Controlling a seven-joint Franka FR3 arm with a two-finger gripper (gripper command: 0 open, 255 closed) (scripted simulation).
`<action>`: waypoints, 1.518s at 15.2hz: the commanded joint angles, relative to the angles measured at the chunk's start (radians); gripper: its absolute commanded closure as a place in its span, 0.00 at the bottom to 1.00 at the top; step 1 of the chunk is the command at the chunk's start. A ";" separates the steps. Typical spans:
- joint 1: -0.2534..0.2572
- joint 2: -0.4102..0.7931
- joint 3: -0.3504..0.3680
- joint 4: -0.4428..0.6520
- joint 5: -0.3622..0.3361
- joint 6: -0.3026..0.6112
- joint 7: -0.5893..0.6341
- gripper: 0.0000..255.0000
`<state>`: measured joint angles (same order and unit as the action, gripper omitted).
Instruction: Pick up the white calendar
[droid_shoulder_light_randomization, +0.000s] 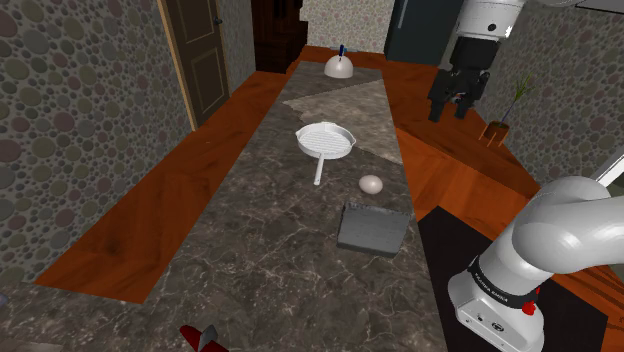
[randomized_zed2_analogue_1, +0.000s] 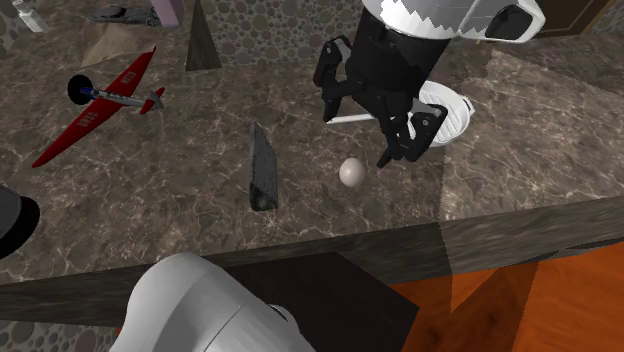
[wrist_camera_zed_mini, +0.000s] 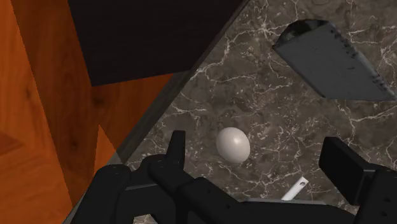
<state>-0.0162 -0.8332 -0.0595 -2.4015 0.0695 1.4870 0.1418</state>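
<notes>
Your one container is the white round ridged pan (droid_shoulder_light_randomization: 325, 138) with a long handle. It sits on the dark marble surface (droid_shoulder_light_randomization: 260, 270) with its ribbed bottom in plain view. Just beyond the end of its handle lies a pale, smooth egg (droid_shoulder_light_randomization: 371, 184), between the pan and the calendar and touching neither.

At the far end of the surface stands a white domed object with a blue knob (droid_shoulder_light_randomization: 340, 68). It may be a bell or a lid; you cannot tell from this distance. A red toy plane (randomized_zed2_analogue_1: 100, 105) rests at the near end, well away from the rest.

The task's thing shows as a slate-grey, tent-shaped calendar (droid_shoulder_light_randomization: 373, 230) with a spiral binding along one edge. It lies on the surface near the edge on the stand's side.

Your black tool (wrist_camera_zed_mini: 259, 147) hangs high above that edge, its fingers (wrist_camera_zed_mini: 175, 149) spread apart and holding nothing. In the wrist view the egg appears between them and the calendar sits off to one side.
</notes>
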 joint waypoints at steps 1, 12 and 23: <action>0.000 0.000 0.000 0.000 0.000 0.000 0.000 0.00; 0.190 0.189 0.202 -0.047 0.024 0.243 -0.101 0.00; 0.341 0.415 0.414 -0.055 -0.019 0.473 -0.161 0.00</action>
<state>0.3112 -0.4420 0.3322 -2.4588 0.0572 1.9389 -0.0179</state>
